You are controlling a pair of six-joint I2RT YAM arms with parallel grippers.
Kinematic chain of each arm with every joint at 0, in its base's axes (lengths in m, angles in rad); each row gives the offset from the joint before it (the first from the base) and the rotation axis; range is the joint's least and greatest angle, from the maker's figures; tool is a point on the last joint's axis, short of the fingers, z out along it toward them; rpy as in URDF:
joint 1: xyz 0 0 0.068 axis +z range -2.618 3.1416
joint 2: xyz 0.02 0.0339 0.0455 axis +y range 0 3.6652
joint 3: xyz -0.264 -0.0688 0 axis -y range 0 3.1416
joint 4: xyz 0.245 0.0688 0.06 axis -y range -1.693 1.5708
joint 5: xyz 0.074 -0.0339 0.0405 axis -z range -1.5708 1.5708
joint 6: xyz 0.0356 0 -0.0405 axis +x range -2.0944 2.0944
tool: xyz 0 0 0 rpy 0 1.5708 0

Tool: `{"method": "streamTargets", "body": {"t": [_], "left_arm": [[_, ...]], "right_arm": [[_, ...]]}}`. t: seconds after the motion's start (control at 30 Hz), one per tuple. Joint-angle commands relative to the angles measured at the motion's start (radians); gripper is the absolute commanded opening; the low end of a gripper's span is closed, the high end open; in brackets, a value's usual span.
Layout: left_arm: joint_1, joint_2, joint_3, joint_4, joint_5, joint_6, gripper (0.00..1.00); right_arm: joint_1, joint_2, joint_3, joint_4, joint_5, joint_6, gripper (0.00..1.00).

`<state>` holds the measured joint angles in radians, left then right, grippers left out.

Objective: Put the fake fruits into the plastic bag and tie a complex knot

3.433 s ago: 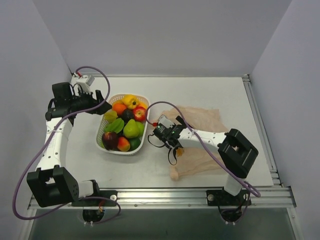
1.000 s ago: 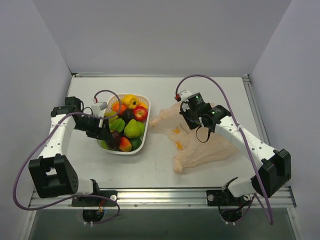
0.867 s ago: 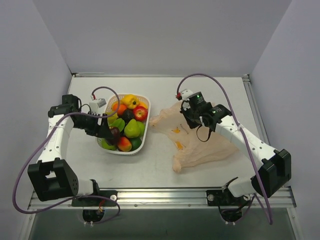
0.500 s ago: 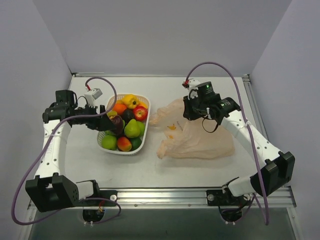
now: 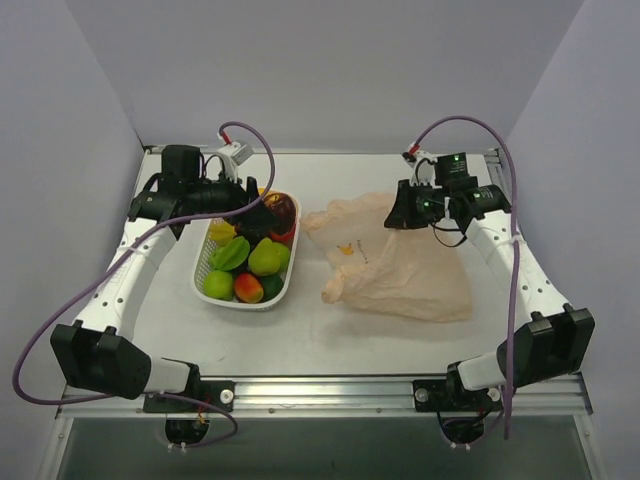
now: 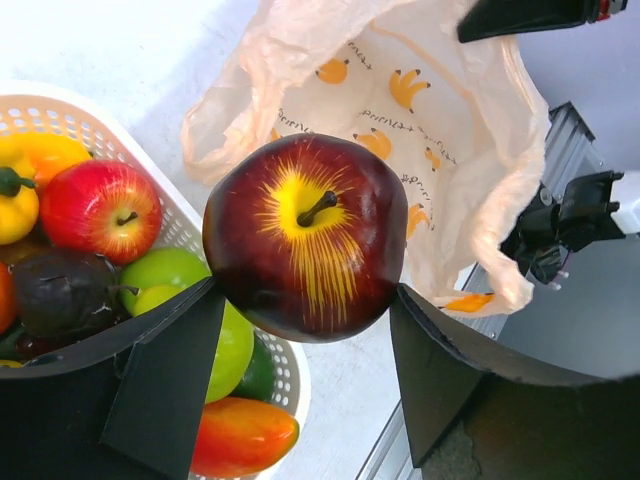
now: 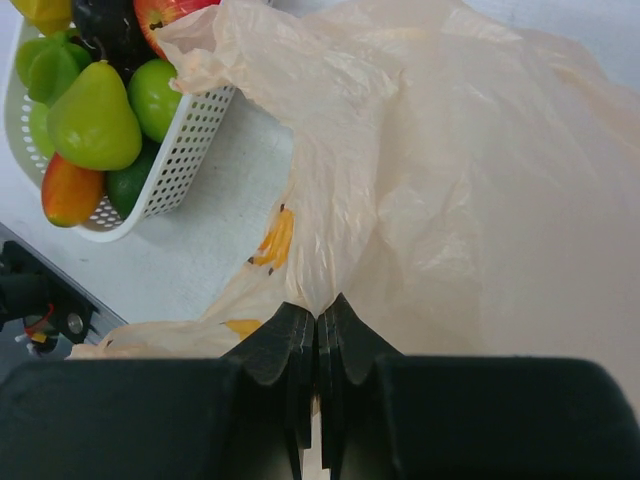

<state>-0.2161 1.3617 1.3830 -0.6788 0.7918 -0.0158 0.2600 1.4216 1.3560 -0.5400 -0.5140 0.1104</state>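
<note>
Left claw (image 6: 305, 300): squeezing a dark red apple (image 6: 305, 235) from both sides, up in the air over the white basket (image 5: 245, 300).
Right claw (image 7: 318, 322): pinched shut on a fold of the plastic bag (image 7: 450, 180), lifting that part up.
Other fruits (image 5: 262, 258): in the basket, just beside the bag.
Might go wrong: the apple is round and shiny (easy to slip), so it could drop and roll away.
Also: the bag's mouth looks floppy, so the apple may land on top, not inside.

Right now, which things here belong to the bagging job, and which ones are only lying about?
Job: dark red apple in left claw; other fruits; plastic bag pinched by right claw.
Lying about: white basket; purple cables; metal rail.
</note>
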Motion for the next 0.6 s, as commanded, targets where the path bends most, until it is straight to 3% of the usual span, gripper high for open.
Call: {"method": "streamTargets", "body": {"t": [0.0, 0.17, 0.3, 0.43, 0.57], "left_arm": [[0.000, -0.013, 0.062, 0.113, 0.001, -0.072, 0.58], [0.006, -0.047, 0.062, 0.136, 0.003, -0.116, 0.59], [0.032, -0.091, 0.056, 0.157, 0.003, -0.154, 0.61], [0.099, -0.115, 0.056, 0.212, 0.041, -0.239, 0.61], [0.165, -0.133, 0.063, 0.258, 0.078, -0.314, 0.61]], "right_arm": [[-0.041, -0.069, 0.012, -0.034, -0.121, -0.037, 0.00], [-0.051, -0.058, -0.026, 0.108, -0.400, 0.075, 0.00], [-0.045, -0.001, -0.026, 0.273, -0.492, 0.267, 0.00], [-0.044, 0.031, -0.029, 0.492, -0.573, 0.560, 0.00], [-0.045, 0.040, -0.046, 0.685, -0.587, 0.719, 0.00]]}}
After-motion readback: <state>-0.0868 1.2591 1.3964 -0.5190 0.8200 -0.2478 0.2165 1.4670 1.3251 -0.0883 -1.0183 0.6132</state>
